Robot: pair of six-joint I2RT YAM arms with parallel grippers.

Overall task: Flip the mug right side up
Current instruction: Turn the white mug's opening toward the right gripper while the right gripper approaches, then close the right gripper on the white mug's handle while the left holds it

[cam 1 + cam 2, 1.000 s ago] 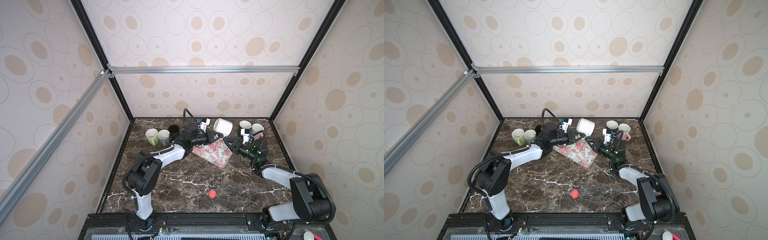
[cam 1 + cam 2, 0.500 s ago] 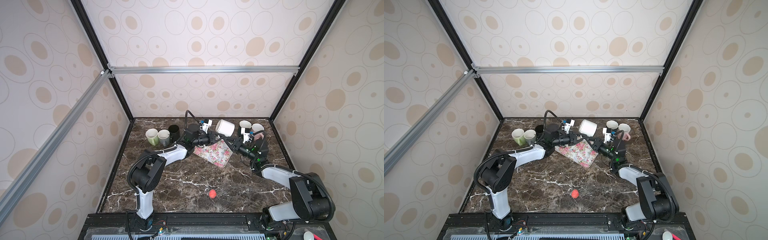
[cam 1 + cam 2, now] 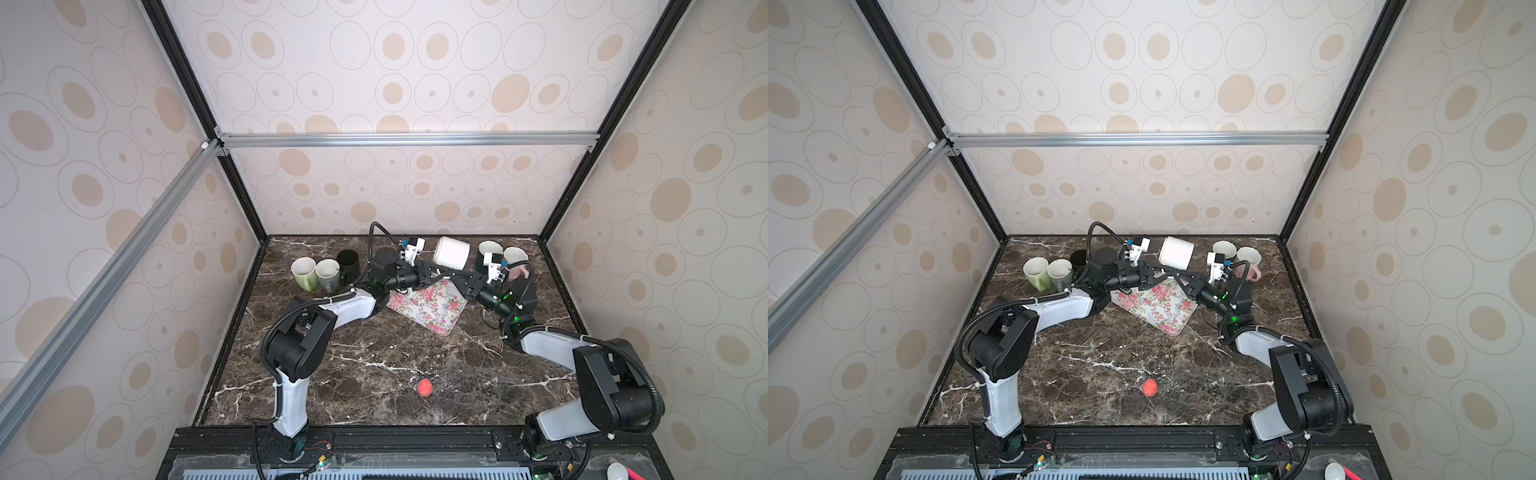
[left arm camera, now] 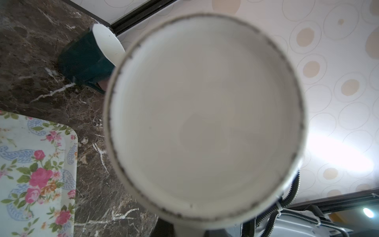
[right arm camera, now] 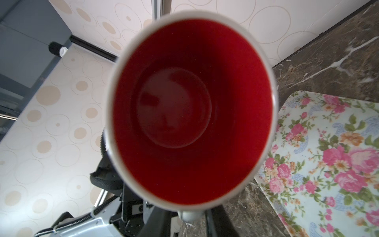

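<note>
The mug (image 3: 452, 252) (image 3: 1177, 251) is found off the table (image 3: 374, 353), held in the air just above the far edge of the tray (image 3: 428, 305). It is not upright. It lies tilted on its side, with its handle (image 5: 189, 215) turned downward toward the tray. Its white base (image 4: 205, 119) is presented to the left wrist view and its red inside (image 5: 172, 106) to the right wrist view.

The left gripper (image 3: 434, 272) (image 3: 1152, 274) is seen clamped on the mug from the side. The right gripper (image 3: 455, 275) (image 3: 1177, 274) is placed directly opposite it, with dark fingers (image 5: 216, 221) on either side of the handle. Whether they are pressed onto it cannot be told.

Beyond the tray on the left arm's side, a green mug (image 3: 303, 272), a grey mug (image 3: 327, 274) and a black mug (image 3: 348, 262) are grouped upright. Beyond it on the right arm's side, a dark green mug (image 3: 490, 251) and a pink mug (image 3: 517, 262) are noted. A red ball (image 3: 425, 387) is recorded well in front of the tray.
</note>
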